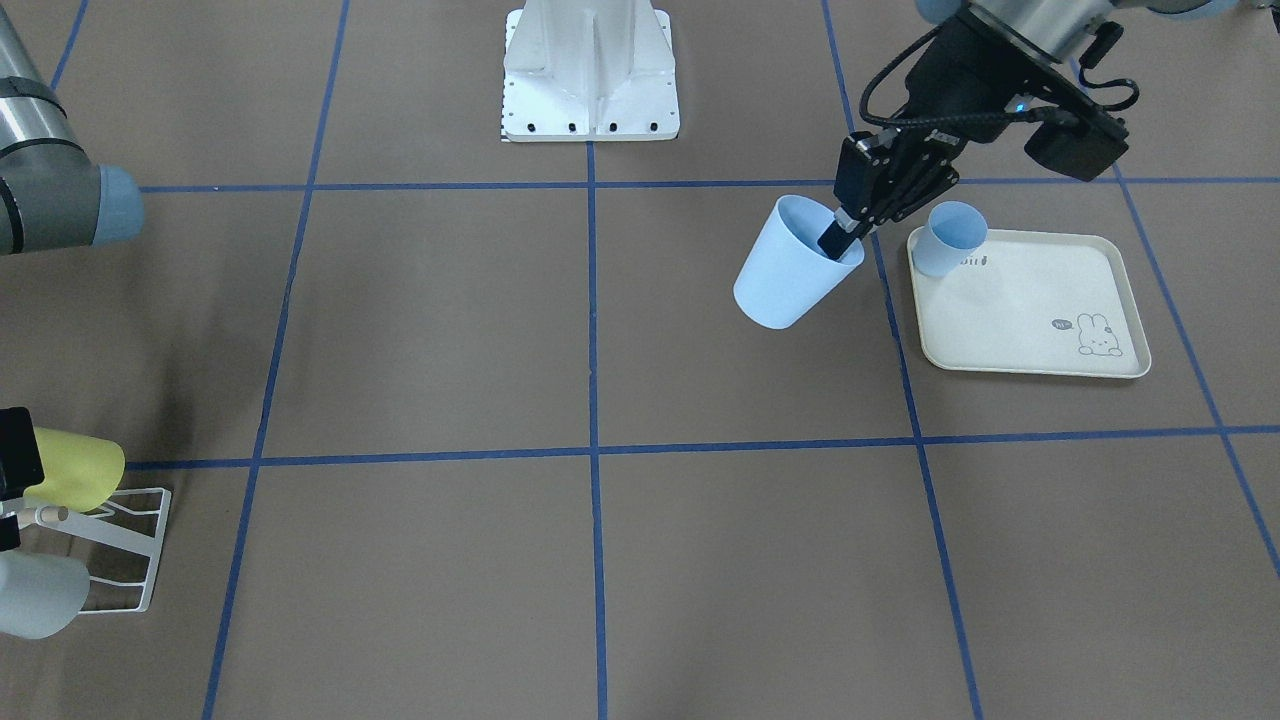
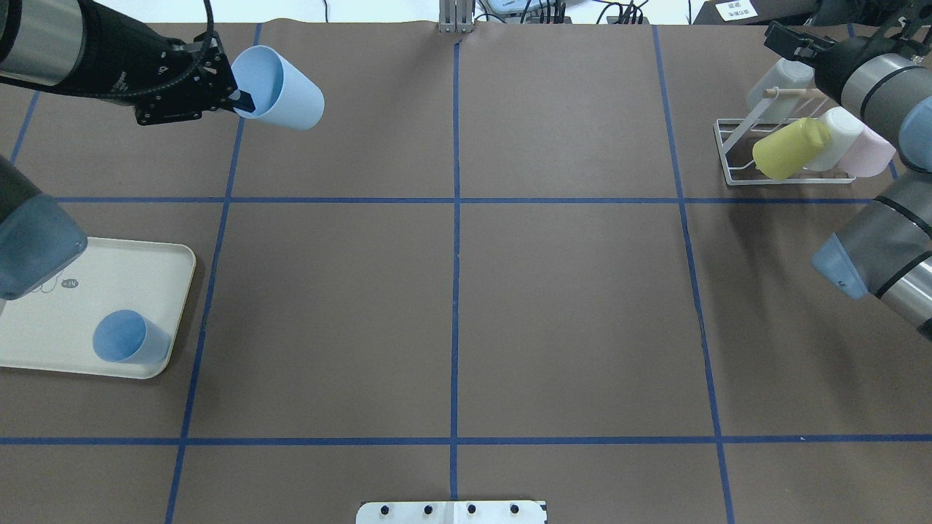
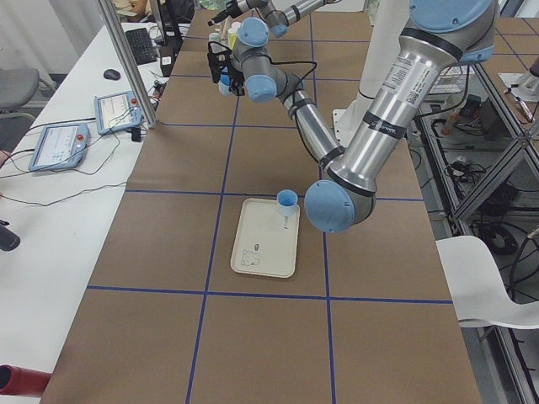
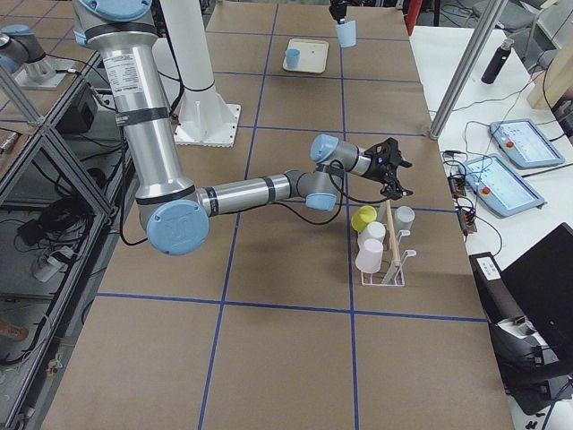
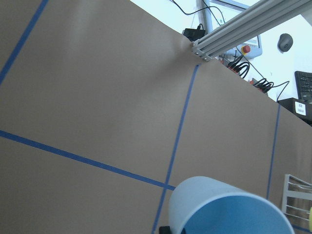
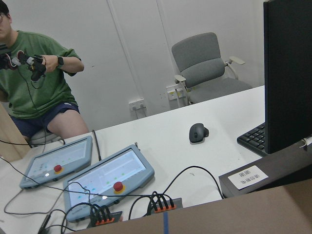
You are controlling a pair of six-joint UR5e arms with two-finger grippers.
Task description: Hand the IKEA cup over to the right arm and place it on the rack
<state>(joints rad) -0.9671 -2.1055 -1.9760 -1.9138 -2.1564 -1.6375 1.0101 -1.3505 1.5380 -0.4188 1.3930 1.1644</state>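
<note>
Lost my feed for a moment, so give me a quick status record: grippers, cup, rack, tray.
left gripper: shut on light blue cup, one finger inside rim, cup tilted
right gripper: beside rack, open
rack: already holds other cups
tray: one small blue cup standing
handover: not yet done

Mid-table open, rack crowded with cups
</note>
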